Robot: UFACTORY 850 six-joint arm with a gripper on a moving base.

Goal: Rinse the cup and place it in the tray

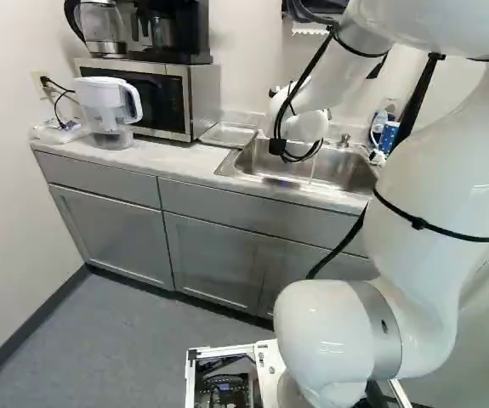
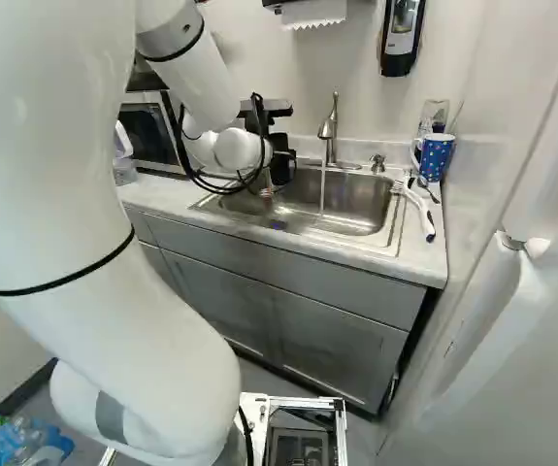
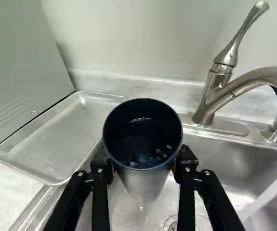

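Note:
My gripper (image 2: 280, 167) hangs over the left part of the sink (image 2: 358, 206) in the right base view; the arm's wrist hides it in the left base view. In the wrist view the gripper (image 3: 144, 166) is shut on the cup (image 3: 145, 185), orange pads against its two sides. The cup has a dark rim and inside and a metallic lower wall; some shiny liquid or drops show inside. Beside the sink lies the shallow metal tray (image 3: 54, 142), also seen as the tray (image 1: 227, 134) in the left base view. Water (image 3: 272, 191) runs from the faucet (image 3: 246, 86), apart from the cup.
Left of the tray stand a microwave (image 1: 161, 98) with coffee gear on top and a water pitcher (image 1: 112, 110). A blue spotted mug (image 2: 436, 155) and a white-handled brush (image 2: 421, 209) are right of the sink. A soap dispenser (image 2: 402, 34) hangs on the wall.

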